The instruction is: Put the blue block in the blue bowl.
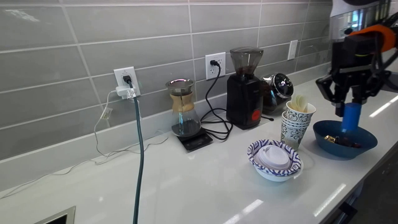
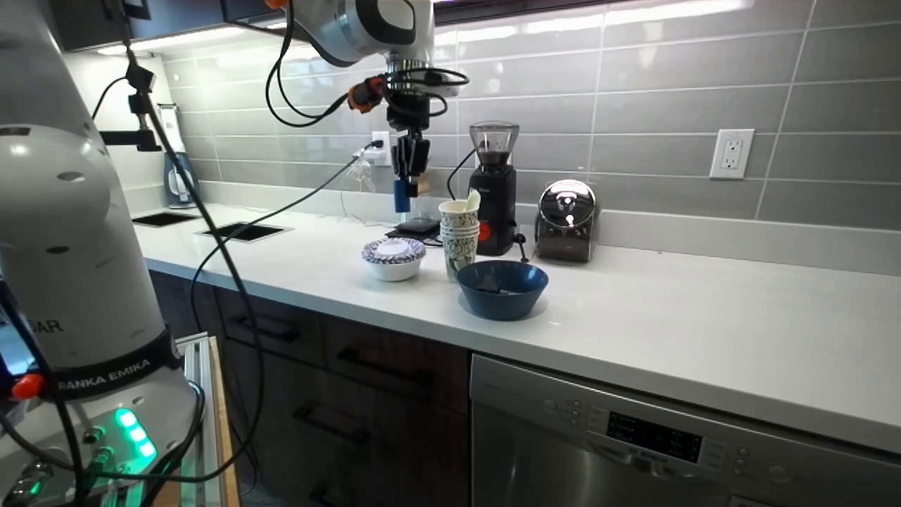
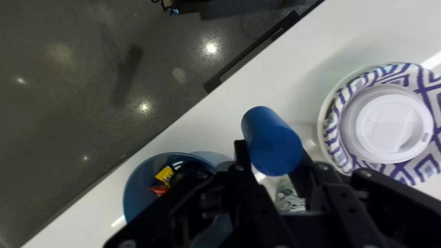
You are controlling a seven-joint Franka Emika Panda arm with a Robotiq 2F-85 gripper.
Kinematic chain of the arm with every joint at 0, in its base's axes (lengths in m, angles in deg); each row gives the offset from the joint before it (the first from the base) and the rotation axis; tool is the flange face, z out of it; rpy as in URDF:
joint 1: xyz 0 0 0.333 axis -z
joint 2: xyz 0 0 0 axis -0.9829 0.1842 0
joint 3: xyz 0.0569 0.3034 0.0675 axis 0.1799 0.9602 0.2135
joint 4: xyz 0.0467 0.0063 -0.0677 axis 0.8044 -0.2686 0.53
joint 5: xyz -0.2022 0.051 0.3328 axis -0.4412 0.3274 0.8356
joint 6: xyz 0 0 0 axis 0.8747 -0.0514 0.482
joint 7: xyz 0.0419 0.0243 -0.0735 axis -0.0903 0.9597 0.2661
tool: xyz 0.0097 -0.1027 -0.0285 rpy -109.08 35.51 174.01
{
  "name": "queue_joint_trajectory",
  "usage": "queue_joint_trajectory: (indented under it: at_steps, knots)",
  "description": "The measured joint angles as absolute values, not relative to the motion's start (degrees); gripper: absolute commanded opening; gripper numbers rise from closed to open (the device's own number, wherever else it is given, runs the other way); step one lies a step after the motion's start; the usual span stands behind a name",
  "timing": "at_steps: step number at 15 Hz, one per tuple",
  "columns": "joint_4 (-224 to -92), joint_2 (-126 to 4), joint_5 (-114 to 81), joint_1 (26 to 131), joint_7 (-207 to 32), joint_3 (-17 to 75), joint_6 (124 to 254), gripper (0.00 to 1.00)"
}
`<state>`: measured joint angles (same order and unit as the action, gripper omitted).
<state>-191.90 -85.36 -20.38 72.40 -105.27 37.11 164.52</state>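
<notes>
1. Where the surface (image 1: pixel 199 189) begins at the left of an exterior view, a thick dark-green cable (image 1: pixel 141 149) runs down from a white outlet (image 1: pixel 135 78) on the grey tiled wall (image 1: pixel 46 68).

2. Next comes a glass carafe (image 1: pixel 186 119) with a pale wooden collar (image 1: pixel 182 103), a flat black scale (image 1: pixel 197 142) at its foot.

3. To its right stands a black grinder (image 1: pixel 242 99) with a clear hopper (image 1: pixel 246 57) and a red spot (image 1: pixel 256 115) on its front; a dark jar (image 1: pixel 270 93) with a shiny lid (image 1: pixel 283 85) sits just beside it.

4. Further forward, a white bowl (image 1: pixel 275 177) carries a blue-patterned bowl (image 1: pixel 294 158), and white lids (image 1: pixel 273 157) are piled inside that.

5. Just right of these, a stack of patterned cups (image 1: pixel 292 133) stands upright, pale utensils (image 1: pixel 299 103) poking out of the top one.

6. To the right of the cups, the blue bowl (image 1: pixel 337 148) rests upright on the surface near the front edge; the wrist view shows yellow and red wrappers (image 3: pixel 164 174) inside it.

7. At the far right, the gripper (image 1: pixel 349 105) is drawn in to the width of the blue block (image 1: pixel 351 118), one finger (image 3: pixel 242 153) on each side of its upper end. The block is held in the air, roughly upright, its lower end free. In an exterior view the block (image 2: pixel 402 197) hangs well above the surface, apart from the bowl; the wrist view has it between the blue bowl and the white bowl.
</notes>
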Motion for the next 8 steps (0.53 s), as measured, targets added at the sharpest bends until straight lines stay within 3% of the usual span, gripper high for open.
queue_joint_trajectory:
  at_steps: [6,7,8]
  knots:
    - [-195.6,-89.0,-20.4,75.3,-105.4,35.9,164.4,0.32]
    - [-195.6,-89.0,-20.4,75.3,-105.4,36.0,164.4,0.08]
    - [-195.7,-89.0,-20.4,75.3,-105.4,36.0,164.4,0.08]
